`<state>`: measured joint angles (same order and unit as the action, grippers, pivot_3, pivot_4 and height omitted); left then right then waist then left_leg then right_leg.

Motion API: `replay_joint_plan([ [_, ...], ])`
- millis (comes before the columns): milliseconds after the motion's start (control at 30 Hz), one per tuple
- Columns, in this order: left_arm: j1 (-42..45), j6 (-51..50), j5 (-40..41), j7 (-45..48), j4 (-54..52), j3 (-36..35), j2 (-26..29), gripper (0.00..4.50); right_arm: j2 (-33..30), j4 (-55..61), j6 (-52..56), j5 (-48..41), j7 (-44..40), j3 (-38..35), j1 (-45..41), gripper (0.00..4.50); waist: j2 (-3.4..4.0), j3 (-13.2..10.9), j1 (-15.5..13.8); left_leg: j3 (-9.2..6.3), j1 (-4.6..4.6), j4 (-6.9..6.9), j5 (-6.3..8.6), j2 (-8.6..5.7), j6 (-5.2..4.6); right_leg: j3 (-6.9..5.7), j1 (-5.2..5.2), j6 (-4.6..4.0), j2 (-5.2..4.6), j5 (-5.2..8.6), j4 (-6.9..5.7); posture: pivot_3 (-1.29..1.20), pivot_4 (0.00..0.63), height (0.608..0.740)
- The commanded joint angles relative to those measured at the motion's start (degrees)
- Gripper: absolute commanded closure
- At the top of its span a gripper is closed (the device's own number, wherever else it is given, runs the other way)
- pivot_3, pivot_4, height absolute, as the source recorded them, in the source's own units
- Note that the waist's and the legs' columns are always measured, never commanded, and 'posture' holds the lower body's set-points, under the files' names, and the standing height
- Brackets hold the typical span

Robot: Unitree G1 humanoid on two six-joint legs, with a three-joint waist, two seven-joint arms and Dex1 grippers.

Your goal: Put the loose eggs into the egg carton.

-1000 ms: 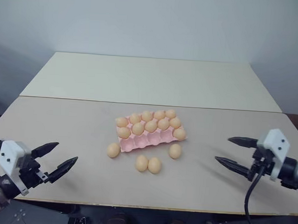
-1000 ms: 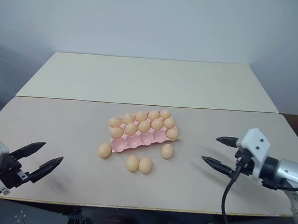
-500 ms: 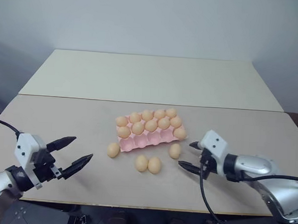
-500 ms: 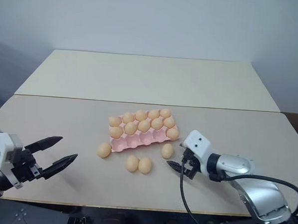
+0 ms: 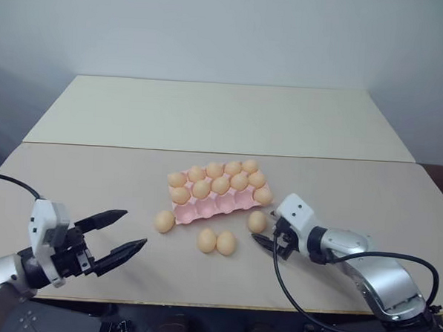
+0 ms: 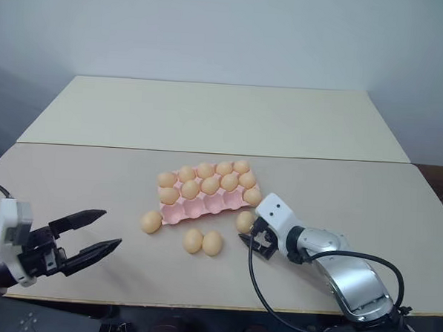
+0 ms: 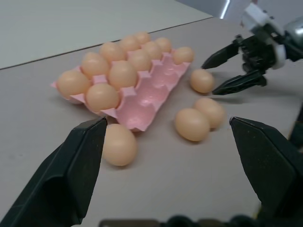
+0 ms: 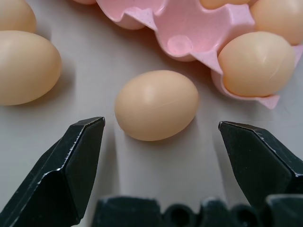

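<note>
The pink egg carton (image 5: 213, 207) lies mid-table, several eggs in its back two rows and one at the right end of the front row; the other front cups are empty. Loose eggs lie on the table in front of it: one at the left (image 5: 164, 221), a touching pair (image 5: 207, 240) (image 5: 226, 243), and one at the right (image 5: 257, 221). My right gripper (image 5: 267, 228) is open and low, just right of that right egg (image 8: 156, 105), which sits just past its fingertips without touching them. My left gripper (image 5: 134, 229) is open and empty, well left of the eggs.
The near table (image 5: 94, 182) joins a second, paler table (image 5: 209, 117) behind it along a seam. A black cable (image 5: 289, 285) loops from the right wrist over the front edge. A grey wall stands at the back.
My right gripper has swung in from the right edge and sunk towards the egg at the carton's front right. My left gripper has drifted slightly right. No egg has moved.
</note>
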<state>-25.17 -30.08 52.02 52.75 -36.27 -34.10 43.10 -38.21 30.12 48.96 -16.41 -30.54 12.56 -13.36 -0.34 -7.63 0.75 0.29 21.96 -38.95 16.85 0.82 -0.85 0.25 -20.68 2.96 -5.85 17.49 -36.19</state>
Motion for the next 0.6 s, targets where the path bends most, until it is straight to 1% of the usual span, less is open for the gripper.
replay_joint_plan([
  [33, -0.9, 1.3, 0.8, 2.2, -1.9, -1.7, 0.2, 0.0, 1.2, 0.2, -1.9, 0.9, 0.0, -0.1, -1.7, 0.03, 0.0, 0.0, 0.0, 0.03, -0.02, 0.0, 0.0, 0.0, 0.0, 0.03, 0.0, 0.0, 0.0, 0.0, 0.0, 0.0, 0.15, 0.74],
  [233, -1.1, 2.6, -1.1, 1.9, -1.0, -1.0, -1.1, 0.0, 3.3, -2.0, -3.3, 2.6, -0.8, 1.5, -3.1, 0.03, 0.0, 0.0, 0.0, 0.05, -0.06, -0.01, -0.01, 0.01, 0.02, 0.08, -0.01, 0.0, 0.1, 0.0, -0.04, 0.0, 0.15, 0.74],
  [333, -1.2, 3.0, -1.6, 2.1, -0.7, -1.0, -1.3, 0.0, 4.3, -3.0, -3.7, 2.9, -1.2, 1.6, -3.5, 0.6, 0.0, 0.0, 0.0, 0.06, -0.03, 0.0, -0.01, 0.0, 0.02, 0.11, -0.06, 0.0, 0.12, 0.0, -0.06, 0.0, 0.15, 0.74],
  [367, -1.3, 3.1, -1.8, 2.1, -0.6, -1.1, -1.5, 0.0, 4.4, -3.2, -3.8, 3.0, -1.4, 1.7, -3.5, 0.85, 0.0, 0.0, 0.0, 0.07, -0.02, 0.0, -0.02, 0.0, 0.03, 0.12, -0.09, 0.0, 0.12, 0.0, -0.07, 0.0, 0.15, 0.74],
  [433, -1.5, 3.3, -2.2, 2.1, -0.5, -1.1, -1.6, 0.0, 4.5, -3.7, -4.1, 3.5, -1.5, 1.9, -3.5, 1.59, 0.0, 0.0, 0.0, 0.09, -0.01, 0.0, -0.02, 0.01, 0.03, 0.14, -0.11, 0.0, 0.12, 0.0, -0.08, 0.0, 0.15, 0.74],
  [467, -1.5, 3.4, -2.4, 2.0, -0.4, -1.1, -1.7, 0.0, 4.7, -3.8, -4.2, 3.7, -1.3, 1.9, -3.5, 1.85, 0.0, 0.0, 0.0, 0.09, -0.01, -0.01, -0.02, 0.01, 0.03, 0.15, -0.12, 0.0, 0.12, 0.0, -0.08, 0.0, 0.15, 0.74],
  [533, -1.4, 3.5, -2.8, 2.0, -0.3, -1.0, -1.8, 0.0, 4.6, -4.0, -4.0, 4.4, -1.0, 1.9, -3.5, 2.08, 0.0, 0.0, 0.0, 0.11, -0.02, -0.01, -0.02, 0.01, 0.03, 0.17, -0.14, 0.0, 0.13, 0.0, -0.11, 0.0, 0.15, 0.74],
  [600, -1.4, 3.6, -2.9, 1.9, -0.2, -1.0, -1.8, 0.0, 4.4, -3.5, -3.5, 4.4, -1.1, 0.8, -3.2, 2.08, 0.0, 0.0, 0.0, 0.12, -0.02, -0.01, -0.02, 0.02, 0.04, 0.19, -0.16, 0.0, 0.13, 0.0, -0.14, 0.0, 0.15, 0.74],
])
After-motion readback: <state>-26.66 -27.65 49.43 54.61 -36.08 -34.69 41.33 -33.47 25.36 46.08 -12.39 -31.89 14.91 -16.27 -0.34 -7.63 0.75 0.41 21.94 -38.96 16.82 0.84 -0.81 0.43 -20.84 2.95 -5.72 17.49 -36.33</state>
